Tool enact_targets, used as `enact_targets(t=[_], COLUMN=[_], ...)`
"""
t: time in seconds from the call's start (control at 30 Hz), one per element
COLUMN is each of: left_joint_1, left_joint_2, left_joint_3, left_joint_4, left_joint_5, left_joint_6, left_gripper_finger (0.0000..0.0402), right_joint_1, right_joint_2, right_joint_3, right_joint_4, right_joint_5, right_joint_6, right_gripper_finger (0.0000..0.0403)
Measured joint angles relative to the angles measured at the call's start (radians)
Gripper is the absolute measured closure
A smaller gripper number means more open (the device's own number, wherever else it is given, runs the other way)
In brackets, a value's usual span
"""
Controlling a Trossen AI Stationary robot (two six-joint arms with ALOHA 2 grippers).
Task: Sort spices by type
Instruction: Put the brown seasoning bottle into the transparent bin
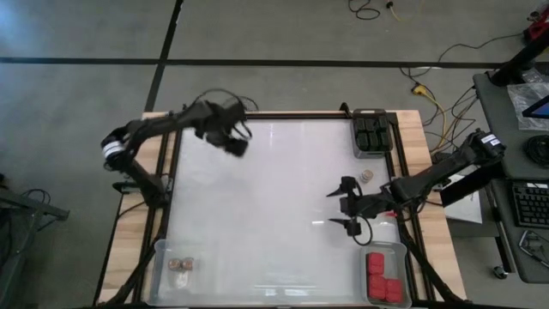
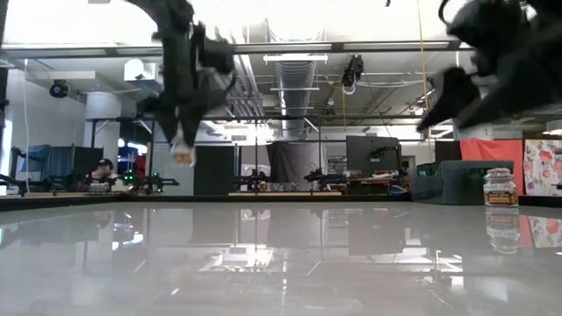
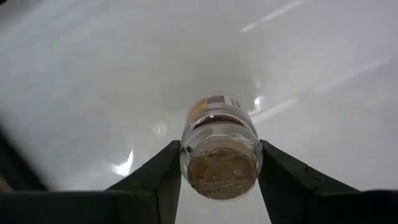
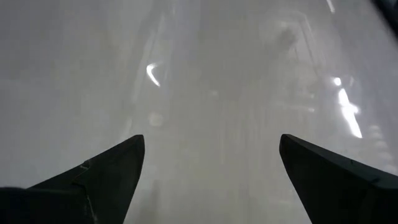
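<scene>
1. Presently sorted: black jars point(image 1: 371, 133) in the bin point(image 1: 371, 155) at 1 o'clock; red-topped jars point(image 1: 380, 276) in the bin point(image 1: 403, 251) at 5 o'clock; tan-lidded jars point(image 1: 180, 264) in the bin point(image 1: 161, 249) at 7 o'clock.
2. Outstanding, by my reckoning: two jars. One round jar point(image 3: 220, 152) is clamped in the left gripper point(image 3: 219, 177), aloft at 11 o'clock. Another jar point(image 1: 366, 177) stands on the table point(image 1: 266, 215) at 3 o'clock, just beside the right gripper point(image 4: 211, 168), jaws wide apart, empty.
3. Left wrist view alone shows the grip; low view alone shows the carried jar clear of the surface.
</scene>
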Motion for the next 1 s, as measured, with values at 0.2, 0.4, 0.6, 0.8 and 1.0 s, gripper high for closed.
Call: enact_targets(t=[0.2, 0.4, 0.6, 0.8, 1.0], left_joint_1=[-0.444, -0.915, -1.29, -1.454, -1.48], left_joint_2=[-0.148, -0.272, -0.261, -0.165, -0.081], left_joint_3=[0.0, 0.0, 0.0, 0.008, 0.092], left_joint_4=[-0.018, -0.009, -0.001, 0.012, -0.071], left_joint_5=[-0.012, -0.143, -0.245, -0.184, -0.07], left_joint_6=[-0.006, -0.37, -0.822, -1.136, -1.285], left_gripper_finger=[0.0244, 0.0244, 0.0244, 0.0244, 0.0244], right_joint_1=[0.005, 0.052, 0.089, 0.131, 0.178], right_joint_2=[0.0, 0.002, 0.002, 0.003, 0.003], right_joint_3=[0.1, 0.162, 0.17, 0.171, 0.171], right_joint_4=[0.013, 0.025, 0.131, 0.143, 0.141], right_joint_5=[0.0, 0.0, 0.0, 0.0, 0.0], right_joint_6=[0.01, 0.052, 0.06, 0.108, 0.133], right_gripper_finger=[0.0038, 0.0038, 0.0038, 0.0038, 0.0038])
